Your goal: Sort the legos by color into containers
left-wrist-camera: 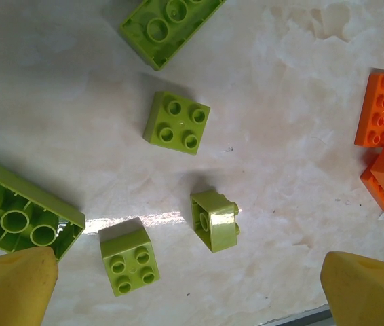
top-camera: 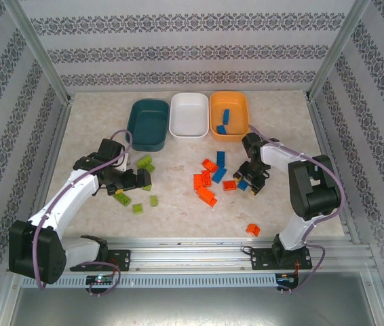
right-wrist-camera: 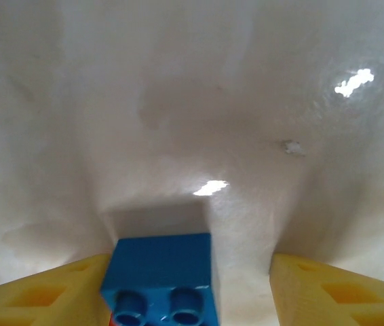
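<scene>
Nearest the arm bases, a lone orange-red brick (top-camera: 253,229) lies at about five o'clock on the table (top-camera: 178,217), well apart from the rest. Further in, at three o'clock of the table's middle, the right gripper (right-wrist-camera: 192,292) is low at the surface with a blue brick (right-wrist-camera: 161,272) between its fingers. Its jaws stand partway apart: the brick touches one yellow finger (right-wrist-camera: 43,295) and a clear gap lies to the other, so nothing is gripped. The step in hand looks to be picking up this blue brick. To do it well, the wrist should shift until the brick sits centred, close squarely on the flat sides rather than the studs, and lift straight up so the orange-red bricks (top-camera: 207,195) at its nine o'clock are not dragged. At nine o'clock of the middle, the left gripper (left-wrist-camera: 192,299) hangs wide open and empty over the lime green bricks (left-wrist-camera: 177,122). One of them (left-wrist-camera: 214,219) lies tipped on its side and would need a grip across its smooth faces. Farthest, at twelve o'clock, the dark teal bin (top-camera: 148,125), white bin (top-camera: 189,114) and orange bin (top-camera: 239,109) sit side by side. Blue bricks (top-camera: 224,121) lie in the orange one, so that is the likely drop, best reached by a high carry over its rim.
</scene>
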Available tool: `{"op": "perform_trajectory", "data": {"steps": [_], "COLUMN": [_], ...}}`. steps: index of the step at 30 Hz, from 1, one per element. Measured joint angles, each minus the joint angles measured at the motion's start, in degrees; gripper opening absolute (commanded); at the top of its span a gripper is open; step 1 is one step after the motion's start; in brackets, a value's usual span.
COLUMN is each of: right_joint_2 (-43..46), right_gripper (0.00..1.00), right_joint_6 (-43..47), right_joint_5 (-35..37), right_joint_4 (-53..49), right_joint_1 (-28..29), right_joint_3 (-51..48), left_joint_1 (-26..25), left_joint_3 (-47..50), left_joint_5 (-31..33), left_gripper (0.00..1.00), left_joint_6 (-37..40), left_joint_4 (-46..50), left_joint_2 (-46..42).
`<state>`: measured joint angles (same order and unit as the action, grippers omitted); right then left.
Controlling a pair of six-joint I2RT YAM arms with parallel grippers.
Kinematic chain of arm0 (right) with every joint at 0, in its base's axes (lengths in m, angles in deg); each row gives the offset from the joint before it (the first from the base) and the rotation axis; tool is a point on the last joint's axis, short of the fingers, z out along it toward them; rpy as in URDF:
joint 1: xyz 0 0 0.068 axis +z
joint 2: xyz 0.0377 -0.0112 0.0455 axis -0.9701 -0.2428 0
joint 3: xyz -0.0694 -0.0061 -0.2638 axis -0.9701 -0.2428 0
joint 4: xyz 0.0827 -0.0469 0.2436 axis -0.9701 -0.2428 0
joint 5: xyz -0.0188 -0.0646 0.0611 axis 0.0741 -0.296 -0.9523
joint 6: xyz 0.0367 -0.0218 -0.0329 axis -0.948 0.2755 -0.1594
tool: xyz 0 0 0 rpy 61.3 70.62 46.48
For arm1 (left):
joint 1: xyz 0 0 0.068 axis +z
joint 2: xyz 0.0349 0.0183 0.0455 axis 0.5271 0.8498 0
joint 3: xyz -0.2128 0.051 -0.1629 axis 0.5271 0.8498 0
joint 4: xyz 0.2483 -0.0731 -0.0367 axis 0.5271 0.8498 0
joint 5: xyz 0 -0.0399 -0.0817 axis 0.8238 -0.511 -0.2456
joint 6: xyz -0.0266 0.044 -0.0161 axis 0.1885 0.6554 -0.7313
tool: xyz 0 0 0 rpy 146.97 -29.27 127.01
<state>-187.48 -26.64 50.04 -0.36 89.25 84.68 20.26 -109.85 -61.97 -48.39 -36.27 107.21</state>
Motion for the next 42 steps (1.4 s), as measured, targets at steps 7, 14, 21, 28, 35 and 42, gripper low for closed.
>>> {"op": "perform_trajectory", "data": {"steps": [7, 14, 21, 28, 35, 42], "right_joint_2": [-0.3, -0.3, 1.1, 2.4, -9.0, -29.5], "right_gripper": [0.4, 0.35, 0.34, 0.34, 0.34, 0.35], "right_joint_6": [-1.1, -1.4, -1.2, 0.3, 4.3, 8.2], "right_joint_5": [0.7, 1.4, 1.5, 0.3, -1.1, -2.1], "right_joint_4": [-0.8, -1.8, -2.3, -3.8, -7.3, -14.9], "right_joint_1": [0.0, 0.0, 0.0, 0.0, -0.5, -1.5], "right_joint_3": [0.2, 0.5, 3.8, 21.6, 47.1, 71.9], "left_joint_1": [0.0, 0.0, 0.0, 0.0, 0.3, 2.6], "left_joint_3": [0.0, 0.0, -0.7, -3.4, -6.1, -6.3], "left_joint_5": [0.2, 0.2, 0.2, -0.1, -1.4, -1.5], "left_gripper": [1.0, 1.0, 1.0, 1.0, 1.0, 1.0], "left_joint_6": [0.4, 0.7, 0.8, 0.8, 1.0, 1.0], "left_joint_4": [0.0, 0.0, -0.2, -1.7, -2.2, -2.1], "left_joint_2": [0.0, 0.0, 0.8, 4.2, 7.2, 7.2]}}
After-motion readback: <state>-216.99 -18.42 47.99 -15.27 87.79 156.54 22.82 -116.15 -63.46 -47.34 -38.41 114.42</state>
